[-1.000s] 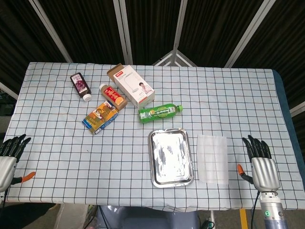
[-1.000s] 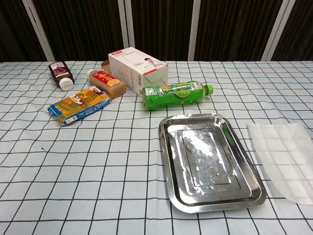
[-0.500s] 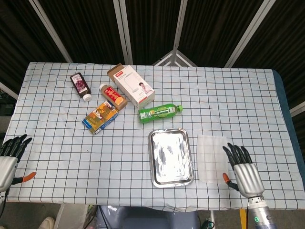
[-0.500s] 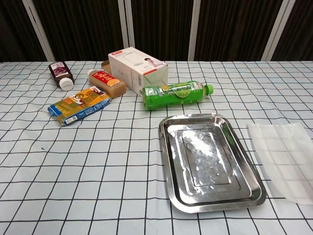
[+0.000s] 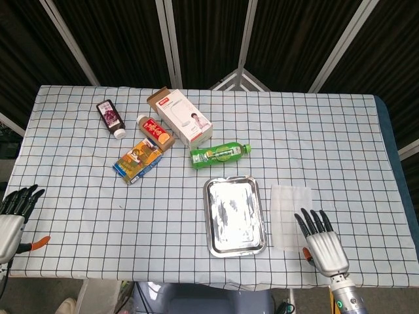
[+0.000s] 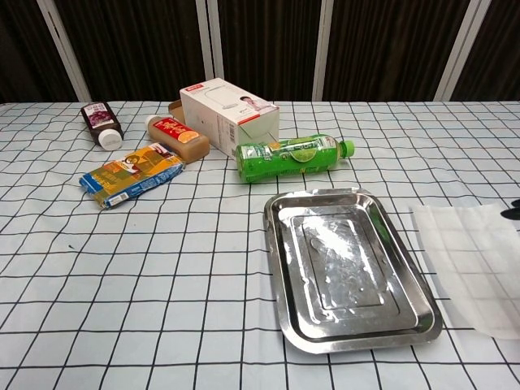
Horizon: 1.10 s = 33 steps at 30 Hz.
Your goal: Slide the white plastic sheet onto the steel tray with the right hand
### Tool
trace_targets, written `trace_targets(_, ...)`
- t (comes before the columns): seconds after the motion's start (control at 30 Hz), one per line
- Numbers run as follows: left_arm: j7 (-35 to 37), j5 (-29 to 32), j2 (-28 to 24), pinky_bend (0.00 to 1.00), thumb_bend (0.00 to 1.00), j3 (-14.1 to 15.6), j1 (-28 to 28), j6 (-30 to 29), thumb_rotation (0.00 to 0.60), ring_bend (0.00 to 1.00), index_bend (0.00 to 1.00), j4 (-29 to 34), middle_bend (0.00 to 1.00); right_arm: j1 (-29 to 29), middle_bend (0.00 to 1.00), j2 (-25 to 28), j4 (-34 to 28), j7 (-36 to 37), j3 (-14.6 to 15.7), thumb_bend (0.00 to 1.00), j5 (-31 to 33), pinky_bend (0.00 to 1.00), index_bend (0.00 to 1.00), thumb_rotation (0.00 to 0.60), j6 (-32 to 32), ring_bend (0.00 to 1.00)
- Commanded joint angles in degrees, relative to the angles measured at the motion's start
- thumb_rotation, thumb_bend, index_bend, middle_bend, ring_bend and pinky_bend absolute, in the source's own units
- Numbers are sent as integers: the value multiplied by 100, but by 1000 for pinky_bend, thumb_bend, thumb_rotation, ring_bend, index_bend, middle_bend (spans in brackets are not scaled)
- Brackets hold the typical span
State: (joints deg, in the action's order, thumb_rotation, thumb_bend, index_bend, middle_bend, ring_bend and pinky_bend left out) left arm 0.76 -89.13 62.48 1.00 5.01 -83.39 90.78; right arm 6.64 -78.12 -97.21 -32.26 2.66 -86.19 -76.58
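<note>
The white plastic sheet (image 5: pixel 290 208) (image 6: pixel 473 262) lies flat on the checked cloth, just right of the steel tray (image 5: pixel 234 214) (image 6: pixel 349 264), which holds nothing. In the head view my right hand (image 5: pixel 321 243) is at the sheet's near right corner, palm down and fingers spread. Its dark fingertips (image 5: pixel 308 219) overlap the sheet's edge, and I cannot tell whether they touch it. The hand holds nothing. The chest view shows only a dark speck at the right border. My left hand (image 5: pixel 12 212) stays at the table's near left edge with fingers apart and nothing in it.
Behind the tray lie a green bottle (image 5: pixel 219 154), a white box (image 5: pixel 185 118), a brown bottle (image 5: pixel 155 131), a dark bottle (image 5: pixel 110 118) and a yellow-blue packet (image 5: pixel 137 162). The table's front edge runs just below the tray and sheet.
My right hand has moved left and toward the table's near edge, from beside the sheet's right side to its near right corner. Sheet, tray and left hand have not moved.
</note>
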Motion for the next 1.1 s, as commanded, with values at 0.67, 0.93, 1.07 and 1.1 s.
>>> trace_targets(0.67,134,-40,-29,0,0,8,10,-11,600,0,0,-20,0,-322,0,-431,426,22,21,400,639,0,0,600,-116,0)
trace_targets(0.93,166,-47,-40,0,0,9,7,-23,600,0,0,-21,0,-330,0,-516,524,36,33,399,748,0,0,600,-23,0)
trace_targets(1.07,165,-34,-36,0,0,4,10,-15,600,0,0,-24,0,-309,0,-557,556,25,8,399,829,0,0,600,41,0)
trace_targets(1.1,161,-34,-34,0,0,4,14,-9,600,0,0,-25,0,-303,0,-571,570,14,3,399,842,0,0,600,55,0)
